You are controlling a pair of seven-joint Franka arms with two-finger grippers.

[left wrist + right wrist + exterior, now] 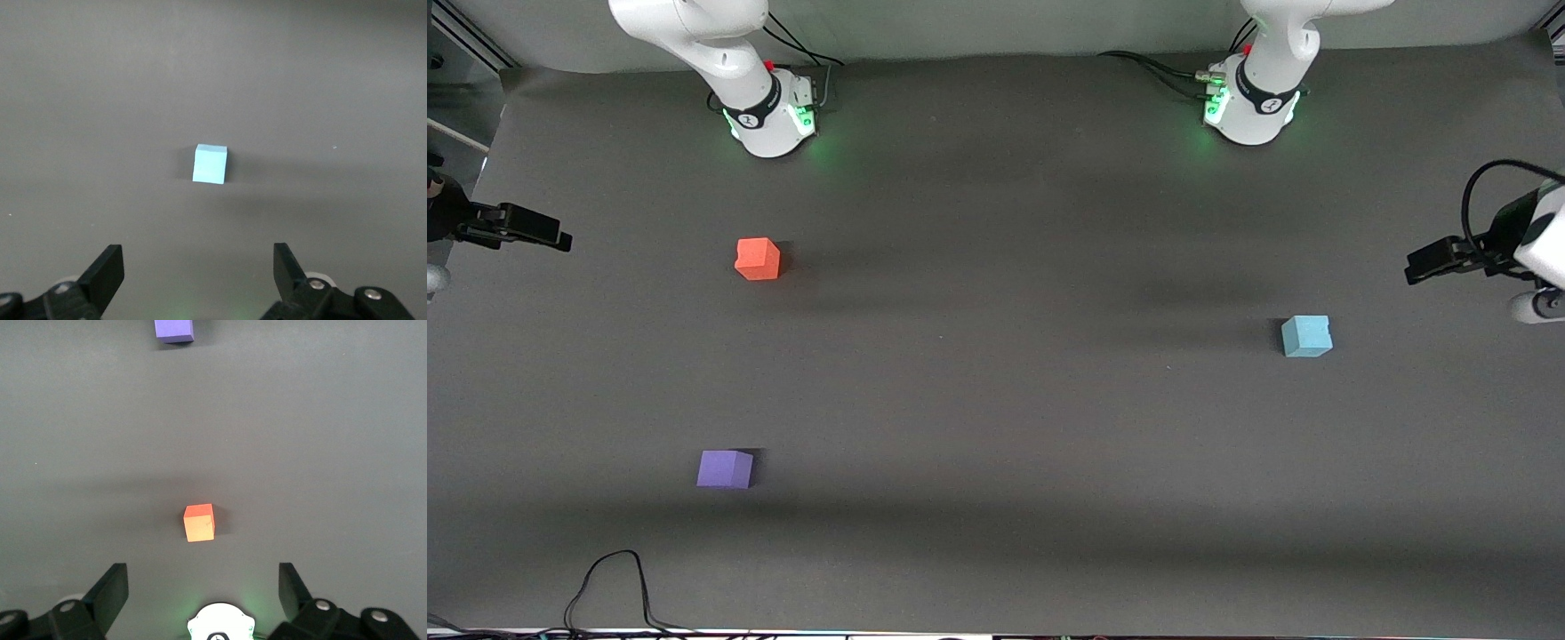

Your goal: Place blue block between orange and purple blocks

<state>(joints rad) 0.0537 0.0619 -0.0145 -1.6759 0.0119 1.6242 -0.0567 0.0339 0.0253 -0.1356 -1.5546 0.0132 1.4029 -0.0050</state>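
My table (996, 418) has a dark grey matte cover; pale wall (996, 27) along its top edge; black cable (609, 587) loops at the near edge.

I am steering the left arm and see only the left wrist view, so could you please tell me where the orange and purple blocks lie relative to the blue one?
Observer: The orange block and purple block both lie toward the right arm's end of the table; the blue block lies toward the left arm's end.
Operator: Thank you. Which of the two is nearer to the front camera?
Observer: The purple one; the orange lies nearer the right arm's base.
Operator: Is the right pincer in my way?
Observer: No, the right pincer hangs open above the table's edge at its own end; that arm waits.
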